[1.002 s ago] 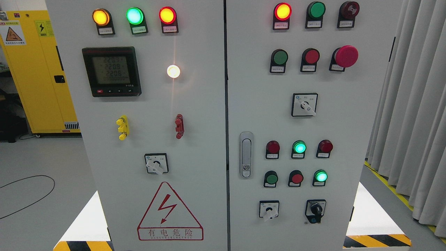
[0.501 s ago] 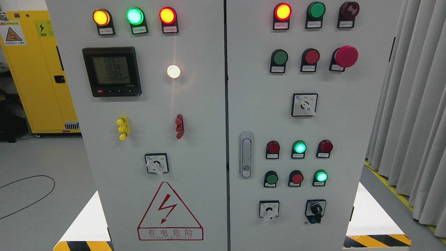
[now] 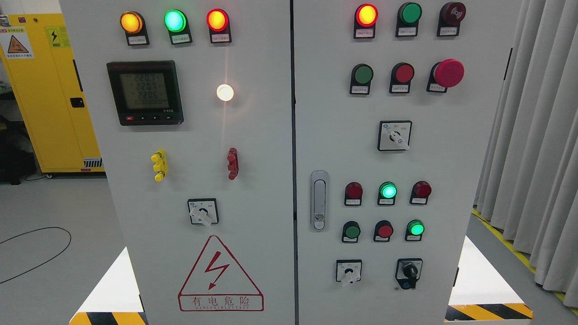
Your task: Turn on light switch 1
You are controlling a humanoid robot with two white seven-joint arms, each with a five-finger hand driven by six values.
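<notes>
Hands aren't anywhere in your view, so fingers: can't tell; cabinet (image 3: 253,135) fills the frame, white lamp (image 3: 225,92) glowing upper left.

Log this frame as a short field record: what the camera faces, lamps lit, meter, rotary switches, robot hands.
facing: grey control cabinet, two doors
lit lamps, left door: amber, green, red, white
meter: display on, digits too small to read surely
rotary switches: three white-faced, one black
robot hands: none in view
switch 1: labels unreadable
</notes>
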